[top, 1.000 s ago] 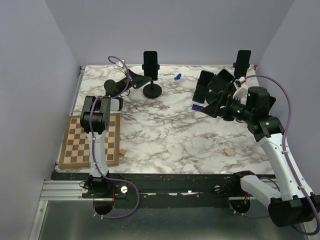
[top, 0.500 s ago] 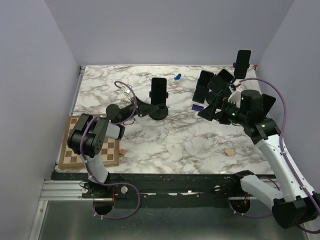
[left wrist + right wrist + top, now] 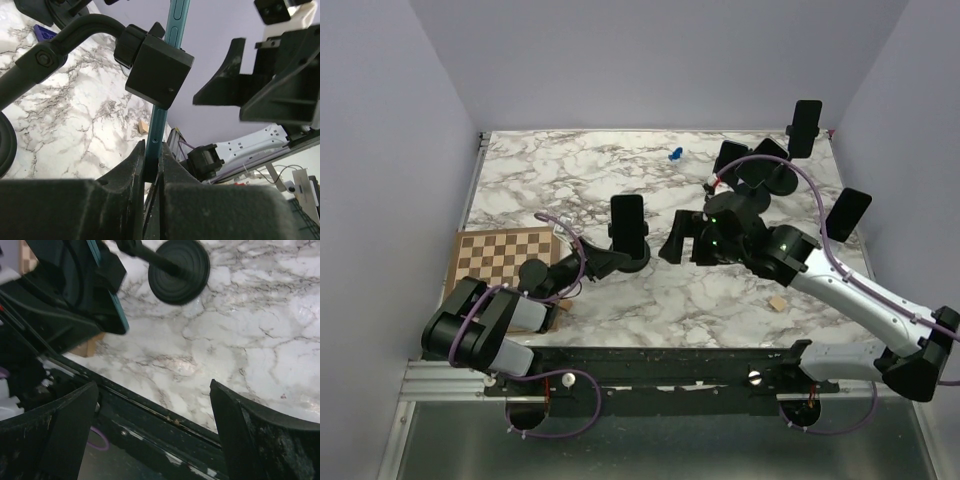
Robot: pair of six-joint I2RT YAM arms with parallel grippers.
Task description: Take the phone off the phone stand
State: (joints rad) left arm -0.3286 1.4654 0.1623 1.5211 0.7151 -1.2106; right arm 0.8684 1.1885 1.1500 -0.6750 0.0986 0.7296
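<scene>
A black phone (image 3: 627, 222) with a teal edge stands upright in the clamp of a black phone stand (image 3: 633, 260) near the middle of the table. My left gripper (image 3: 603, 264) is shut on the phone's lower edge. The left wrist view shows the teal edge (image 3: 165, 100) pinched between my jaws (image 3: 151, 161), under the stand's clamp (image 3: 159, 75). My right gripper (image 3: 678, 240) is open and empty, just right of the phone. In the right wrist view its fingers (image 3: 67, 432) spread wide over the table's front edge, with the stand's round base (image 3: 179, 271) and the phone (image 3: 110, 300) above.
Several other phones on stands are at the back right (image 3: 807, 125), (image 3: 847, 212), (image 3: 731, 160). A chessboard (image 3: 500, 258) lies at the left. A blue piece (image 3: 674, 154) is at the back. Small wooden blocks lie at the front (image 3: 777, 303), (image 3: 563, 303).
My left arm has pulled the phone and stand from the back left toward the front middle. My right arm has swung left and now sits beside the phone, open.
</scene>
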